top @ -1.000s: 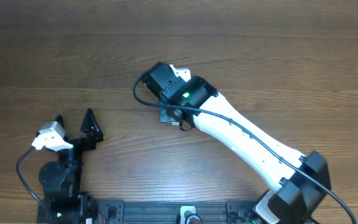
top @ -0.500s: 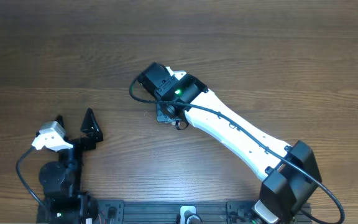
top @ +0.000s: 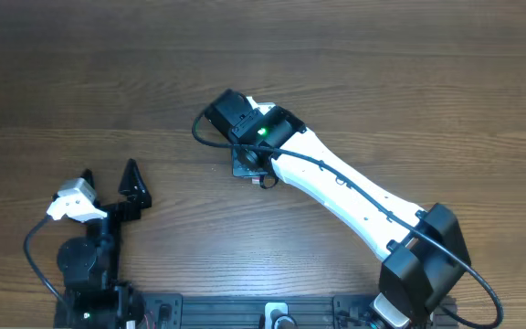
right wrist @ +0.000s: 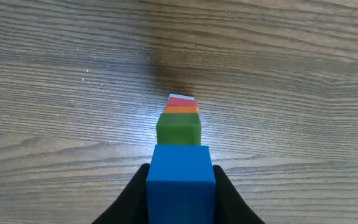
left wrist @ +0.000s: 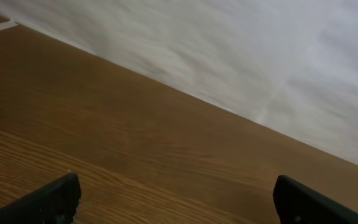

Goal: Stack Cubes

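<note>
Just left of centre in the top view sits the wrist of the right arm, which reaches up from the lower right corner across the wooden table. Counts: two arms, two grippers, one blue cube, one green cube, one orange cube, one red cube.

Right gripper is closed to cube width, with its fingers pressed on either side of the blue cube. It grips nothing else.

Right wrist view looks down the column. The green cube is directly beyond the blue one, then a strip of orange cube, then a strip of red cube. A pale sliver shows at the far end, can't tell what it is.

Column's long axis runs straight away from the fingers, all four colours in one line with no sideways offset visible. Blue cube's faces sit square with the green cube's, no twist. Can't tell whether blue touches green or hangs just above it.

Left arm stands at the lower left of the top view, well apart from the cubes. Left gripper is spread wide with nothing between the jaws, fingertips pointing toward the frame's upper edge. Left wrist view shows table surface with a white wall behind.
</note>
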You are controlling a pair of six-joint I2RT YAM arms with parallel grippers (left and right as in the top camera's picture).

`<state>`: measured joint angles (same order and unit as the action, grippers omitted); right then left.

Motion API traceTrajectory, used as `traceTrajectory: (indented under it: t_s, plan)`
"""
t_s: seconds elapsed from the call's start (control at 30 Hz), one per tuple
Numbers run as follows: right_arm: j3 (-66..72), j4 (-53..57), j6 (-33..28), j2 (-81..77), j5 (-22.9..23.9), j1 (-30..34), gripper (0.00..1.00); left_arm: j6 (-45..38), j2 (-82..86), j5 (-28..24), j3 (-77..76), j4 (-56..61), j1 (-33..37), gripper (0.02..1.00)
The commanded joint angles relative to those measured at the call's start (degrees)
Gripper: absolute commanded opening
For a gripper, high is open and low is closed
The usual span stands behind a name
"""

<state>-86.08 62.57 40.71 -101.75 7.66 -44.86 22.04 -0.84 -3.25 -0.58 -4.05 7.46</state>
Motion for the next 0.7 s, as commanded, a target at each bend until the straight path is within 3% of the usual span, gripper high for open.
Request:
traceTrajectory:
  t_s: [0.03,0.7]
  plan:
    - [-1.29,-0.22,0.39,-0.59,1.22,0.31,0.009,-0.83,0.42,-0.57,0.24,-0.09,-0.09,0.998]
    - [-1.29,-1.68,-0.09,-2.43,1.46,0.70,0.012,-0.83,0.42,-0.57,0.24,-0.11,-0.09,1.000]
